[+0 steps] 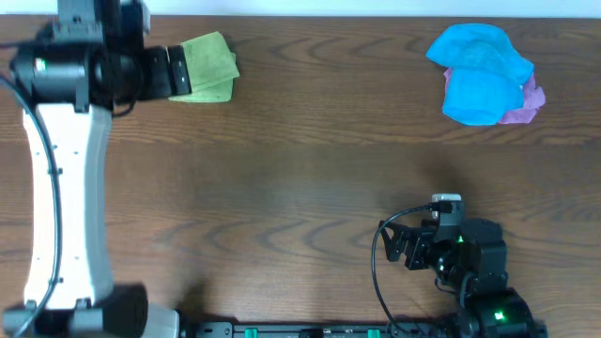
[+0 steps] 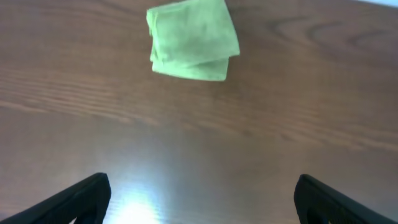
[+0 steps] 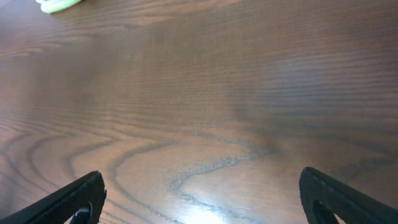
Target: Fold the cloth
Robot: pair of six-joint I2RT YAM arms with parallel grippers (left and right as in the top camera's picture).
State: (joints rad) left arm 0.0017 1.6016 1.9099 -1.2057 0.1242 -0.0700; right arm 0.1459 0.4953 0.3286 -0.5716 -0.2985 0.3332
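Observation:
A green cloth [image 1: 209,66] lies folded into a small square at the far left of the table; it also shows in the left wrist view [image 2: 193,46]. My left gripper [image 1: 177,71] is open and empty, high above the table; in its own view the fingers [image 2: 202,199] stand apart with bare table between them. My right gripper [image 1: 399,246] is open and empty near the front edge; its fingers [image 3: 202,196] are spread over bare wood. A sliver of the green cloth shows at the top left of the right wrist view [image 3: 59,5].
A crumpled blue cloth [image 1: 481,70] lies on a pink cloth [image 1: 528,103] at the far right of the table. The brown wood table [image 1: 310,178] stretches between the two arms.

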